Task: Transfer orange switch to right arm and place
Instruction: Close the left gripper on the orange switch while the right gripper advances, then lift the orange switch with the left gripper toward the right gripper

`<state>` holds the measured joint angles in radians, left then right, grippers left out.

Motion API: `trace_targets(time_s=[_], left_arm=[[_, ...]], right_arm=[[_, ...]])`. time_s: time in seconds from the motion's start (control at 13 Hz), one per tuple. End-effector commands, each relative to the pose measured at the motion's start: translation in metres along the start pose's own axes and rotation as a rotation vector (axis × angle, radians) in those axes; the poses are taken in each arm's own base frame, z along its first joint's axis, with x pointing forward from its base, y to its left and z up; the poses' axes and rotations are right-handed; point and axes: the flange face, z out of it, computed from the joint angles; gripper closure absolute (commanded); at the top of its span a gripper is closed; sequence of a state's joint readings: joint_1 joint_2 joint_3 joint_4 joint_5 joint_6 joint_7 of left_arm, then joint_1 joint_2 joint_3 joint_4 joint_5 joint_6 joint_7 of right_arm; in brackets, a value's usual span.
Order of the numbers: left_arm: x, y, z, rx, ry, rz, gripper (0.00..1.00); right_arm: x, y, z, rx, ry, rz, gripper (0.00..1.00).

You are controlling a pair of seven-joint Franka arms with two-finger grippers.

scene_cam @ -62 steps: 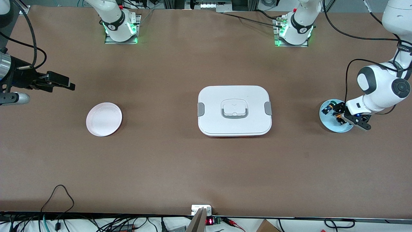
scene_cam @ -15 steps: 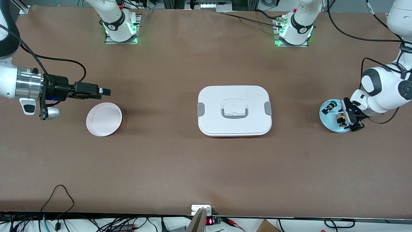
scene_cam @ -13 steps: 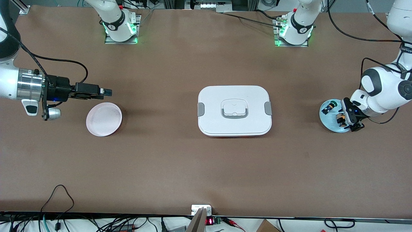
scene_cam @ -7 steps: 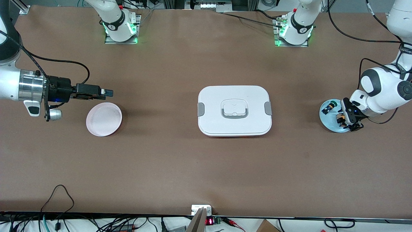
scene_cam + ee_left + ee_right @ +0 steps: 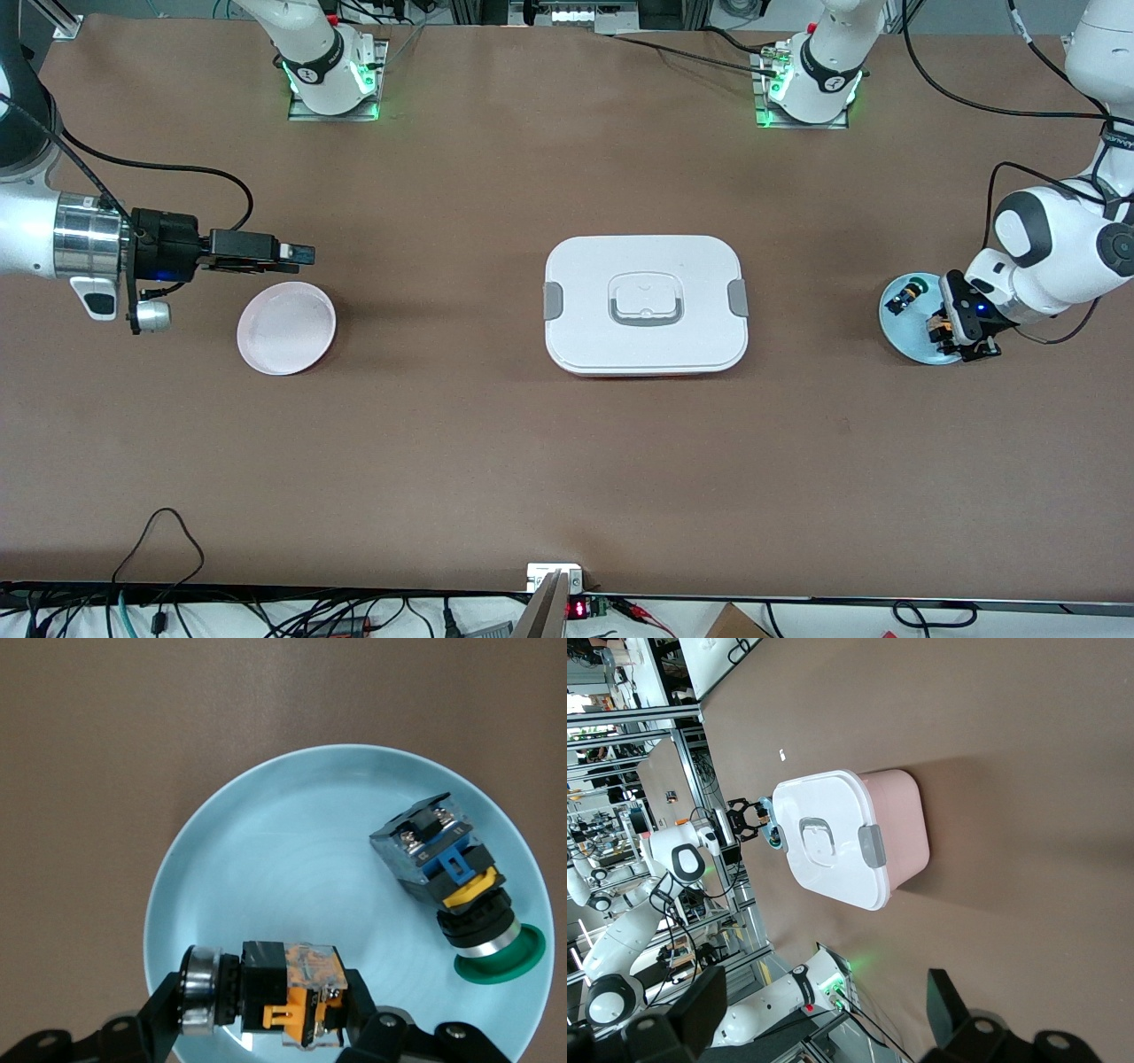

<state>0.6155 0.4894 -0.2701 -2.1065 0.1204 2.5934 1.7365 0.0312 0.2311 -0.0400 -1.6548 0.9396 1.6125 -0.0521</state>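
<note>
The orange switch (image 5: 288, 990) lies on its side on the light blue plate (image 5: 292, 850) at the left arm's end of the table, and shows small in the front view (image 5: 936, 326). My left gripper (image 5: 266, 1014) is shut on it, one finger at its silver collar and the other at its orange-marked body; I cannot tell whether it is lifted off the plate. My right gripper (image 5: 304, 255) is open and empty in the air, over the table beside the pink plate (image 5: 285, 330). Its two fingers stand wide apart in the right wrist view (image 5: 824, 1010).
A green-capped switch (image 5: 456, 881) lies on the same blue plate (image 5: 912, 344), apart from the orange one. A white lidded box (image 5: 645, 304) with grey clips stands at mid-table and shows in the right wrist view (image 5: 833, 837). Two other arm bases stand along the table's top edge.
My right gripper has come in over the table and crept toward the table's middle, as far as the pink plate. My left gripper has turned on the blue plate and stays round the orange switch.
</note>
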Motion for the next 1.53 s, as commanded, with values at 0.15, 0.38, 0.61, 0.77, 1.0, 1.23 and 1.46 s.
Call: trace_targets(time_s=[0.15, 0.38, 0.61, 0.77, 1.0, 1.23, 1.46], left_arm=[[-0.002, -0.025, -0.028, -0.064, 0.084, -0.064, 1.00], [0.036, -0.052, -0.058, -0.128, 0.221, -0.085, 1.00], [0.089, -0.069, -0.085, -0.215, 0.437, -0.088, 1.00], [0.130, -0.075, -0.096, -0.258, 0.580, -0.073, 1.00], [0.192, -0.069, -0.107, -0.348, 0.848, -0.064, 1.00], [0.271, -0.068, -0.140, -0.421, 1.187, -0.038, 1.00], [0.351, -0.071, -0.189, -0.368, 1.410, 0.082, 1.00]], right_arm=[[-0.002, -0.008, 0.009, 0.068, 0.002, -0.014, 0.00], [-0.004, -0.028, 0.023, 0.157, -0.006, -0.031, 0.00], [-0.006, -0.052, 0.037, 0.282, -0.010, -0.044, 0.00], [-0.003, -0.059, 0.045, 0.356, 0.009, -0.081, 0.00], [0.005, -0.053, 0.062, 0.497, 0.005, -0.062, 0.00], [0.009, -0.056, 0.086, 0.558, -0.006, -0.091, 0.00], [0.009, -0.052, 0.101, 0.589, -0.025, -0.066, 0.00]])
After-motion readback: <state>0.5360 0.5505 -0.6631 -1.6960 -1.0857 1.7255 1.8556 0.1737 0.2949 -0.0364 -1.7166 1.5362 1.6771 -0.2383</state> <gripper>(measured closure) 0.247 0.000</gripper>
